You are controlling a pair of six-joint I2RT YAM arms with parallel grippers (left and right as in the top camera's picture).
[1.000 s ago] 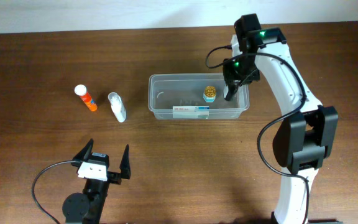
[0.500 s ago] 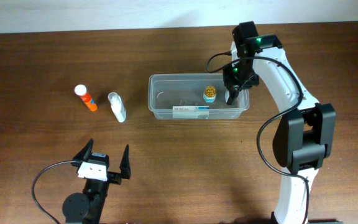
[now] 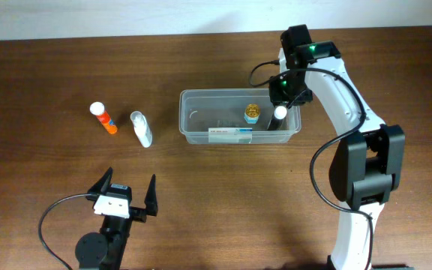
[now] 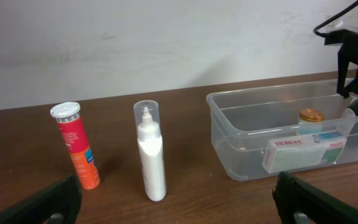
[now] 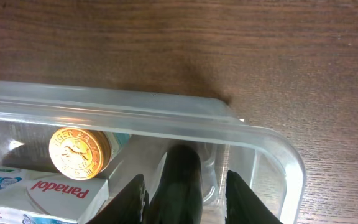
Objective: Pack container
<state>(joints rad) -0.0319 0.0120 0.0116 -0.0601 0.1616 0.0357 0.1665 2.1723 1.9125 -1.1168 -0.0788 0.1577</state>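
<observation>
Container: right claw loosely spread around dark bottle inside; left claw spread.

It's a lab (wooden table, white wall).

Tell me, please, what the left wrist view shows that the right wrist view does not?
Only the left wrist view: the orange tube and the white clear-capped bottle standing on the table outside the container, and the open left gripper. Only the right wrist view: the Panadol print on the box, the gold-lidded jar's embossed top, and a gap between the dark bottle and one finger of the right gripper. Both: the container holding box, gold-lidded jar and dark bottle, with the right gripper at it.
</observation>
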